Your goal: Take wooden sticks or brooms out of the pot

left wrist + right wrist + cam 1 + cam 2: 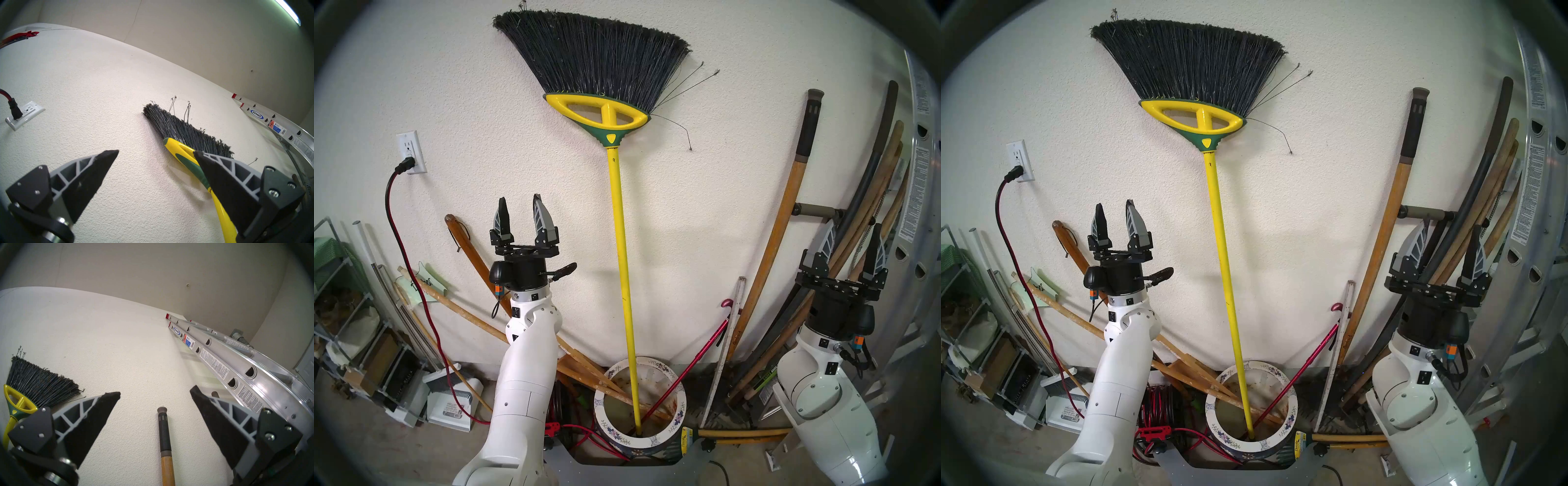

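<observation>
1. Nothing looked removed yet: the broom [621, 217] stood in the pot [612, 434] with its pole end at the bottom, bristles up, head leaning on the wall [449, 85].
2. Also in the pot: at least two tan wooden poles [470, 314] running from the left over the rim, their lower ends inside, plus a thin magenta stick [694, 365] slanting in from the right.
3. Pot sat on the floor at the wall's foot, between the two arms, low in the head views.
4. Left hand [521, 212] was empty, fingers apart, pointing up, beside the yellow pole to its left and not touching it. In the left wrist view the pole passed outside the fingers, behind one of them, not between.
5. Right hand [853, 242] was empty too, fingers apart, pointing up in front of the handles leaning on the wall at the right, by the ladder [924, 163]. A wooden handle with a black grip [164, 433] showed in the gap in the right wrist view, well beyond the fingertips; no grip on it.
6. Judged: task at the start. Left: grasp and lift out the broom, then the tan poles; the magenta one is not wood, so probably optional.
7. The right-side handles were outside the pot, so not part of the job.
</observation>
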Robot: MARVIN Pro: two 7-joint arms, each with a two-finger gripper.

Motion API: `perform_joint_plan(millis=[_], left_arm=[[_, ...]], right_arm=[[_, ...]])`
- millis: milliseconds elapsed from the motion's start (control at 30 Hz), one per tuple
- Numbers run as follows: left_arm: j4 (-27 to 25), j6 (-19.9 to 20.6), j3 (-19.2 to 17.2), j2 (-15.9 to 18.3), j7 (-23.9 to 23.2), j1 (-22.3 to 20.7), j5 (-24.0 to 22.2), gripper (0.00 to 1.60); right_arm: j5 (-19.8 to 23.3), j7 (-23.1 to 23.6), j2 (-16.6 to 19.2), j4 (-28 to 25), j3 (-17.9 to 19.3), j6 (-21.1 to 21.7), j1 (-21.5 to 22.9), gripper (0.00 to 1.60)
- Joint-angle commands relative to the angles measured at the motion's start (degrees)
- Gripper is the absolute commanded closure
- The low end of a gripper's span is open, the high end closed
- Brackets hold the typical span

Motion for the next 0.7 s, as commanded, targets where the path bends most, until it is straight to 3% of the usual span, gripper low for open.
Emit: perform_joint_plan(millis=[0,300,433,667], left_arm=[[0.00,0.08,0.03,0.01,-0.03,0.02,0.04,0.00],[0.00,0.08,0.03,0.01,-0.03,0.02,0.04,0.00],[-2.84,3.21,1.51,1.14,-1.93,3.00,-3.19,0.00],[-1.23,7.35,4.62,2.54,0.80,6.59,-0.99,0.00]], right_arm=[[0.04,-0.02,0.00,-0.02,0.03,-0.02,0.01,0.00],[0.04,-0.01,0.00,-0.02,0.03,-0.02,0.01,0.00],[0.04,-0.01,0.00,-0.02,0.03,-0.02,0.01,0.00],[0.04,-0.01,-0.01,-0.02,0.03,-0.02,0.01,0.00]])
